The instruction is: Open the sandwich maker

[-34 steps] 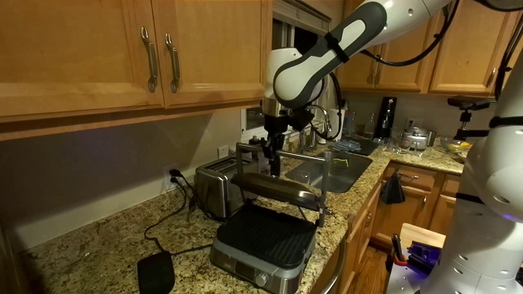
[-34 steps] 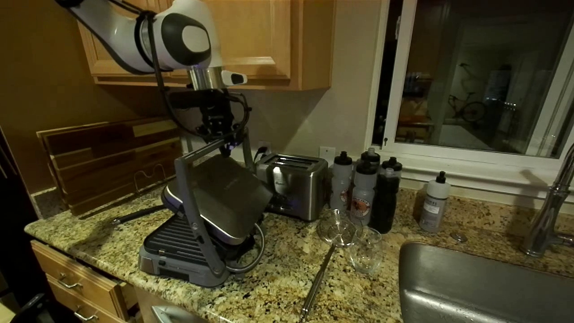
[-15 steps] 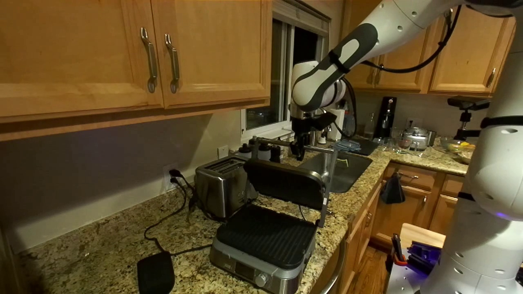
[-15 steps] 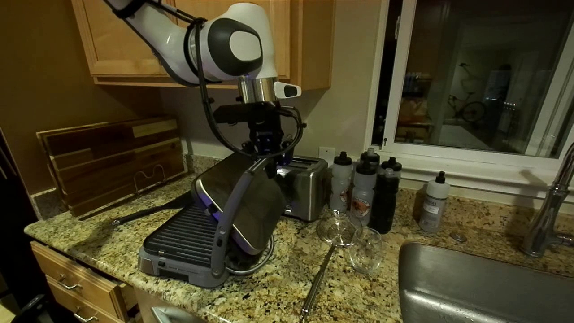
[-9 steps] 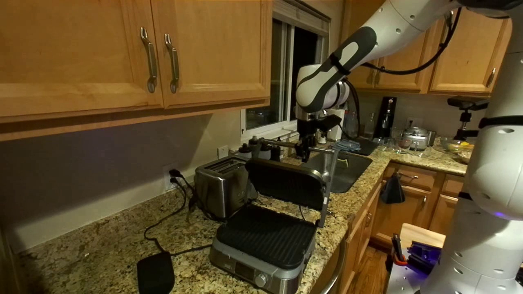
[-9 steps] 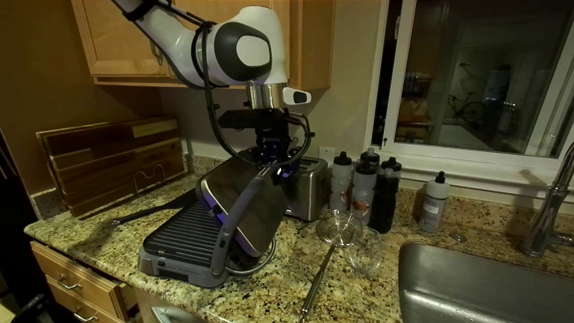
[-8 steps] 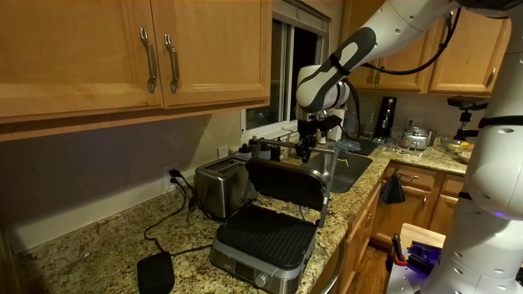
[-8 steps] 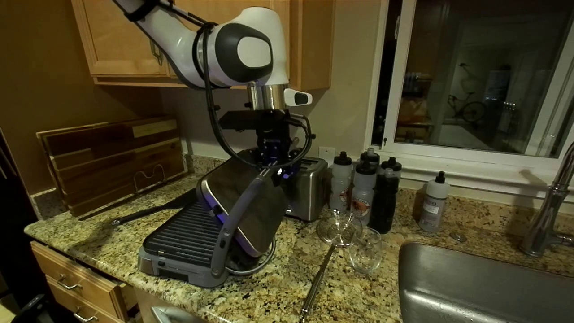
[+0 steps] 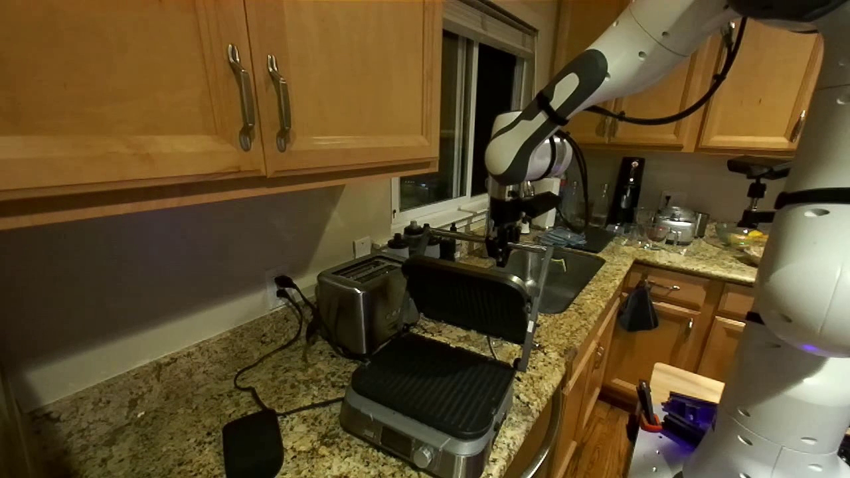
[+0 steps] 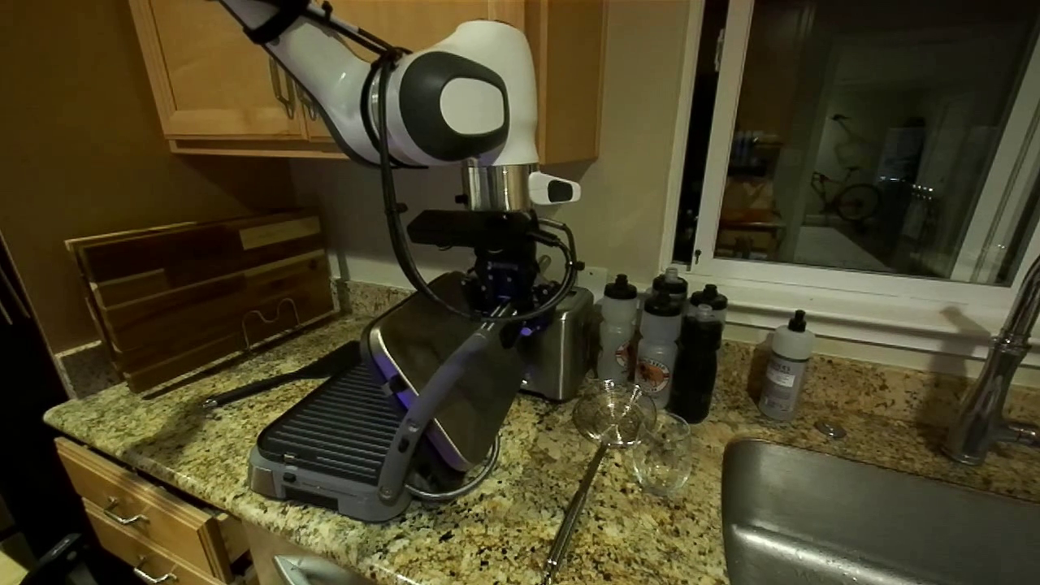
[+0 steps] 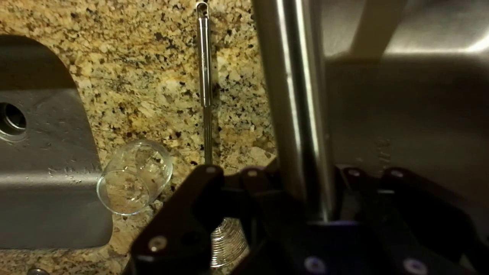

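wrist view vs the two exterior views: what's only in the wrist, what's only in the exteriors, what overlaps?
Wrist only: the drain hole in the sink.

Exteriors only: the ribbed lower plate of the sandwich maker, the window, the wooden boards.

Shared by the wrist and at least one exterior: the gripper at the handle bar, the lid, the clear glass, the metal-handled utensil.
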Controlling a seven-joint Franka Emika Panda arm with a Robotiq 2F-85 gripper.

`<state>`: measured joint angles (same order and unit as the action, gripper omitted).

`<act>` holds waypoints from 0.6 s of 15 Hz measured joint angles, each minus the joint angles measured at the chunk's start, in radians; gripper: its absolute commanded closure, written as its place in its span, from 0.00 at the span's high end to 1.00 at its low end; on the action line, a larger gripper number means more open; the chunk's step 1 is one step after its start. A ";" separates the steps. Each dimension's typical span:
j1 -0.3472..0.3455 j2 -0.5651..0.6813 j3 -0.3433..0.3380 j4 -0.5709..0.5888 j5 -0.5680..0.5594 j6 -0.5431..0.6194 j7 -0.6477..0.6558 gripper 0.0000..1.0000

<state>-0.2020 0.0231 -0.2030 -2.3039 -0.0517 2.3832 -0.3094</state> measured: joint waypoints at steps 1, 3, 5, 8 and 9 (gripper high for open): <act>-0.002 0.003 -0.002 0.000 0.000 0.001 -0.001 0.04; -0.009 0.009 -0.004 0.000 0.000 0.001 -0.003 0.04; -0.015 0.014 -0.006 -0.001 0.001 0.001 -0.005 0.04; -0.024 0.016 -0.008 -0.007 0.007 0.001 -0.009 0.04; -0.026 0.016 -0.009 -0.010 0.009 0.001 -0.009 0.04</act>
<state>-0.2280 0.0388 -0.2119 -2.3139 -0.0431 2.3844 -0.3186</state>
